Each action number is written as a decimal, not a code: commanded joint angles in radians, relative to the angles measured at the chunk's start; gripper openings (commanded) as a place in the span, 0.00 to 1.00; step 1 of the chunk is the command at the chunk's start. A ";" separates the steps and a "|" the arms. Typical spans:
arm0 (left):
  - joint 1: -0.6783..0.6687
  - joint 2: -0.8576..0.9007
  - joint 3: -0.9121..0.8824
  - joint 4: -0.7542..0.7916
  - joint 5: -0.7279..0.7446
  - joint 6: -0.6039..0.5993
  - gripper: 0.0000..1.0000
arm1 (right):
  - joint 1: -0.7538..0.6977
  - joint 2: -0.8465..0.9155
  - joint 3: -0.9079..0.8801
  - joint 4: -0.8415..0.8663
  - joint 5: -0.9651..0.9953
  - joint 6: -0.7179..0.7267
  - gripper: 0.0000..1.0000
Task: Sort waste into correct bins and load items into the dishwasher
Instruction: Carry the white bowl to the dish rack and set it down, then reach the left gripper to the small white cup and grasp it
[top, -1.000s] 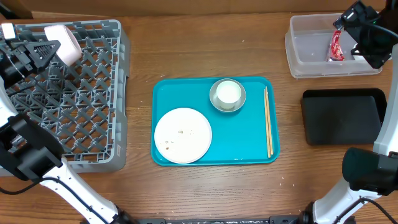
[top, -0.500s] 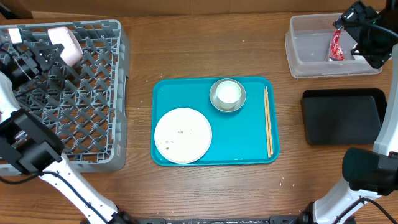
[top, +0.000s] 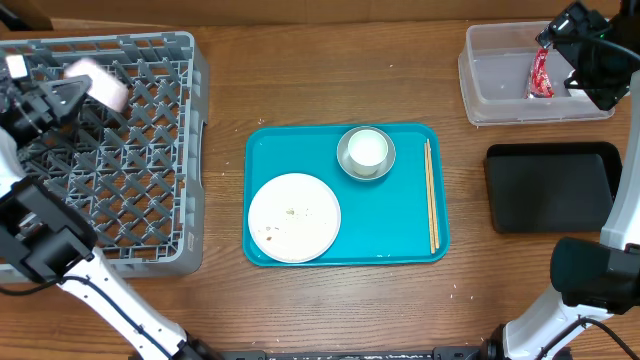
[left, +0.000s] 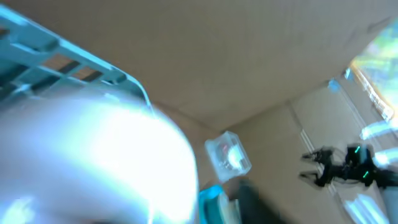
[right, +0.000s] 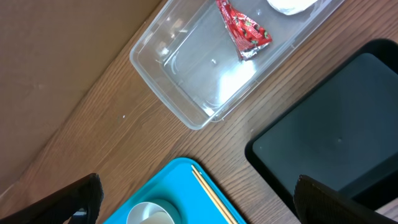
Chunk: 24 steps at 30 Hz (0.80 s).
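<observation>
Fingers of the left gripper (top: 78, 90) pinch the small white cup (top: 103, 84), which hangs blurred over the back part of the grey dish rack (top: 150, 190). The left wrist view is smeared and shows a pale mass low on the left. The right gripper (top: 558, 40) hovers above the clear tub (top: 500, 95). Its 2 fingers are spread wide with nothing between them, as the right wrist view shows at its lower corners. Inside that tub lie the crumpled red wrapper (top: 541, 75) and a white napkin (right: 289, 5), the latter cut off by the top of the right wrist view. Just beside the tub, nearer the robot, sits the black tray (top: 550, 185). In the middle of the table rests the teal tray (top: 400, 225). It carries the round white plate (top: 294, 217) with a few crumbs (top: 291, 212) on it and the steel bowl (top: 346, 163) with a white bowl (top: 367, 149) nested inside. The chopsticks (top: 431, 195) lie along its right edge.
</observation>
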 joint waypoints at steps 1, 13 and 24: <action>0.074 0.004 0.005 0.032 0.018 -0.217 0.97 | -0.002 -0.001 0.009 0.003 -0.001 0.004 1.00; 0.271 -0.084 0.005 -0.026 0.019 -0.356 0.99 | -0.002 -0.001 0.009 0.003 -0.001 0.004 1.00; 0.228 -0.356 0.005 -0.020 -0.143 -0.362 0.58 | -0.002 -0.001 0.009 0.003 0.000 0.004 1.00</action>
